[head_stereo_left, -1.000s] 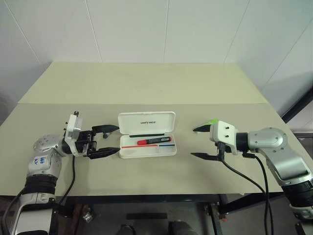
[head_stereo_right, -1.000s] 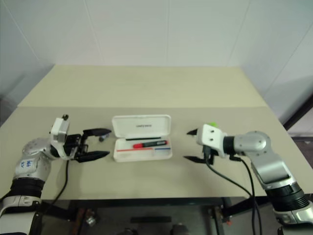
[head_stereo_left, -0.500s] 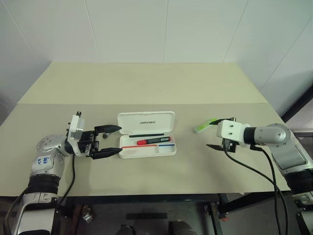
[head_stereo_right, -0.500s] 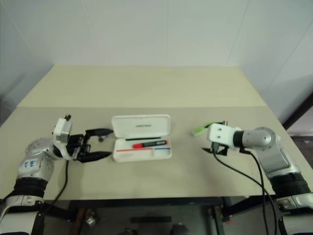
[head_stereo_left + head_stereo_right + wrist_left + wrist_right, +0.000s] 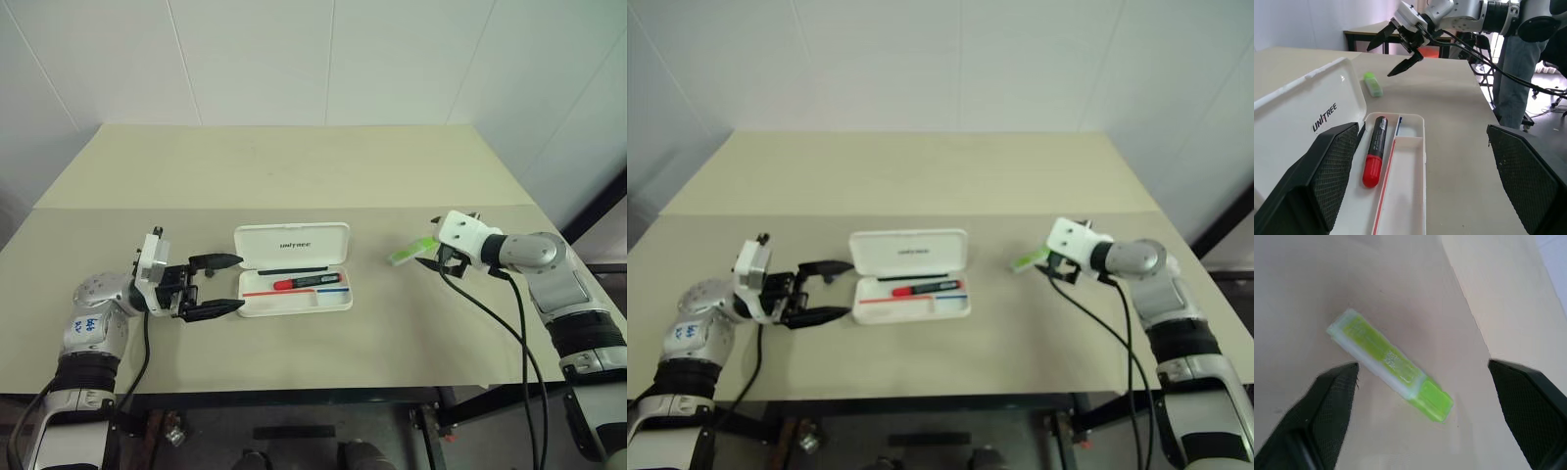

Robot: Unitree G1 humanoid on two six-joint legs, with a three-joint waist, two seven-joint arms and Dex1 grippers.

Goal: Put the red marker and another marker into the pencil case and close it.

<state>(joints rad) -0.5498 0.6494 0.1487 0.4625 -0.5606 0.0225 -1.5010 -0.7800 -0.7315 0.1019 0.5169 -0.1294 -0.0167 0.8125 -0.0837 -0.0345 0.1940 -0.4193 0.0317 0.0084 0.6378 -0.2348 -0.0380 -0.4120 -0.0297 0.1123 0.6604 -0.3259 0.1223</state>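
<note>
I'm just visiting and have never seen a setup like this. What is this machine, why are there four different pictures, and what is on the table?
It is a humanoid robot with two arms, each ending in a two-fingered black pincer. Two pictures come from cameras in its head, looking down at a beige table. The other two come from cameras on its wrists, looking out between the fingers.

On the table lies an open white pencil case with a red marker already inside. To its right lies a green highlighter.

The left pincer hangs open beside the case. The right pincer hangs open at the highlighter, as its wrist picture shows. Neither holds anything.
</note>
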